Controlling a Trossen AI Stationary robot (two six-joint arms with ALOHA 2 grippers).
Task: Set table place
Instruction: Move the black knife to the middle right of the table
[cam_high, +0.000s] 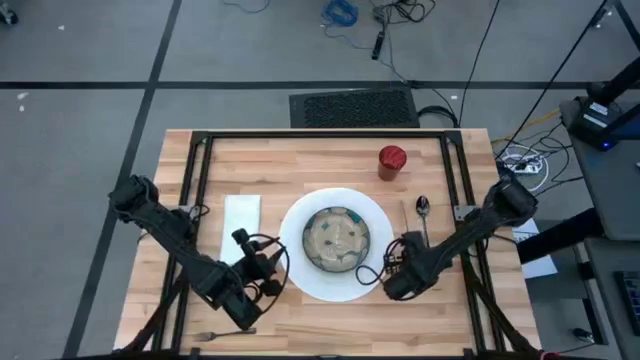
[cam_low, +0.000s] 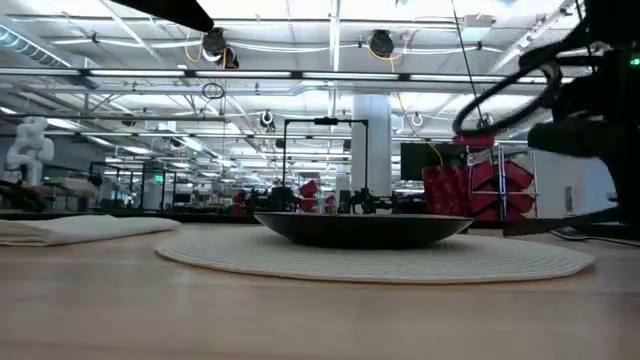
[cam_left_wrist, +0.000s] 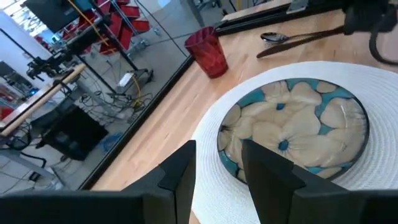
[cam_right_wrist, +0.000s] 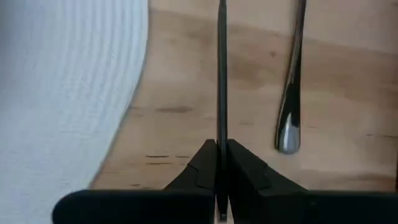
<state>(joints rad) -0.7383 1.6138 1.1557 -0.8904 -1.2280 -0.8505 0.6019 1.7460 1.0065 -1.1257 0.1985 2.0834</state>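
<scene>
**Place setting half laid, right hand pinching a thin utensil**

The white plate (cam_high: 300, 268) sits in the middle of the wooden counter (cam_high: 300, 160), with the bowl (cam_high: 337, 240) resting in its centre; from the left wrist view the bowl's inside shows cream petals on a teal ground. The red cup (cam_high: 391, 161) stands upright beyond the plate toward the far right of the counter, well apart from the rim. A dark spoon (cam_high: 423, 212) lies on the bare wood just right of the plate, bowl end toward the cup. The folded white napkin (cam_high: 241, 226) lies flat to the plate's left. A fork (cam_high: 218, 335) lies near the counter's front edge on the left side, apart from everything else.

The right hand (cam_high: 408, 247) is low at the plate's right rim, its fingers (cam_right_wrist: 200, 167) pressed together on a thin dark piece of cutlery (cam_right_wrist: 221, 74) that runs straight out ahead of them, alongside the spoon, over the wood beside the plate's ribbed edge.

The left hand (cam_high: 243, 238) hovers by the plate's left edge, between napkin and plate, its fingers (cam_left_wrist: 183, 177) apart and holding nothing.
</scene>
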